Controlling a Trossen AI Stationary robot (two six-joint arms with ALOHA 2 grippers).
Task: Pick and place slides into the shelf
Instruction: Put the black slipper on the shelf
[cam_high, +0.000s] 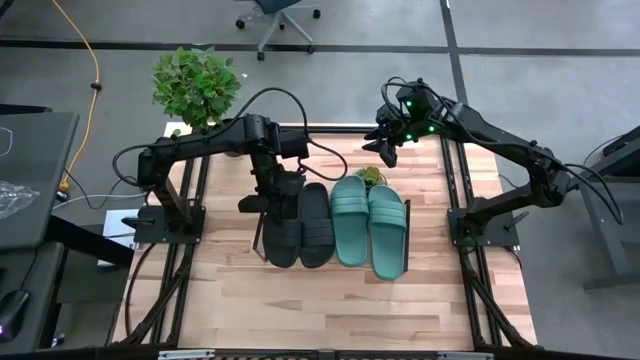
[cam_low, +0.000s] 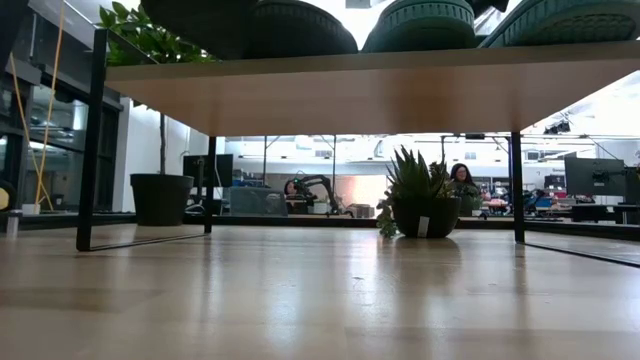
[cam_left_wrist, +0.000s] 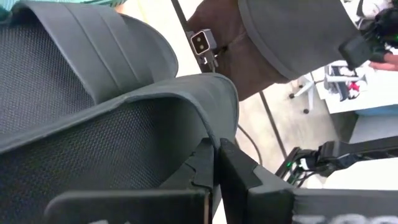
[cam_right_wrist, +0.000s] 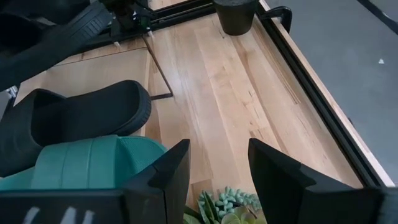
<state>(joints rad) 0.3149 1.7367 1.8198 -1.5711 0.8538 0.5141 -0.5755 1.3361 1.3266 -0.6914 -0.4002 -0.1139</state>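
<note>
Left pincer (cam_high: 268, 190): clenched on the rim of the leftmost black slide (cam_high: 282, 228); the left wrist view shows its fingers (cam_left_wrist: 239, 174) pinched onto that edge.
Slides: four side by side at the shelf (cam_low: 400, 90) at the desk's (cam_high: 300, 310) middle, two black at left, the leftmost held tilted up off the shelf, then the two teal slides (cam_high: 370, 225); long axes run from far edge to near edge.
Right pincer (cam_high: 385, 150): released, jaws well apart, hovering by the desk's far edge beyond the teal slides.
Low view: the soles resting on the plank, and a small potted plant (cam_low: 420, 195) behind the shelf.
</note>
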